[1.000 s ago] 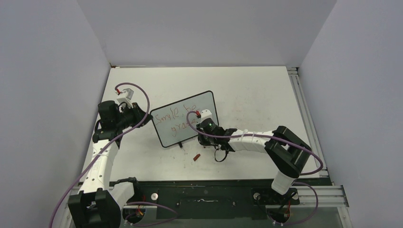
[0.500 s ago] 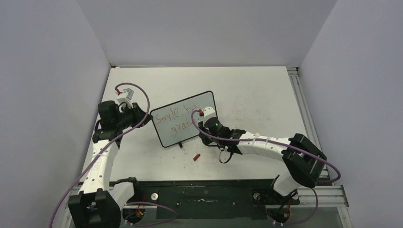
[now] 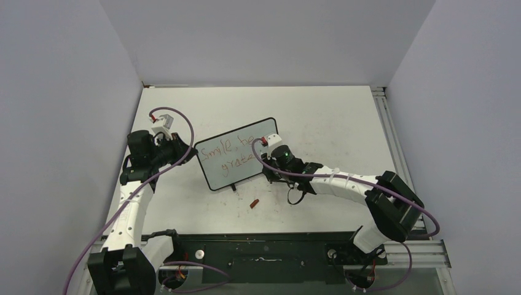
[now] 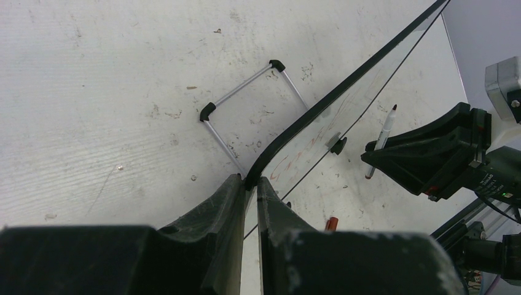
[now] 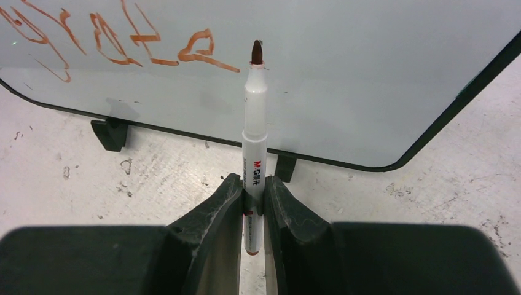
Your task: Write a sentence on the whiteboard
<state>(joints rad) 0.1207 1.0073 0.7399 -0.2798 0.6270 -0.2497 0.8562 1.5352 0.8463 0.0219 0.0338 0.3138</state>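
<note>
The whiteboard stands tilted at mid-table, black-framed, its wire stand behind it. My left gripper is shut on the board's left edge. The sentence runs in red over two lines; the lower line ends just left of the marker tip. My right gripper is shut on the white marker, which stands upright with its tip close in front of the board's lower right part. From the left wrist, the marker shows beyond the board's face.
The marker's red cap lies on the table in front of the board, also seen as the cap. Two black feet prop the board's lower edge. An aluminium rail lines the table's right side; walls close in left, right and back.
My right arm has moved rightward along the board with the marker, and the lower line of red lettering has grown longer. The left arm and the board have stayed put.
</note>
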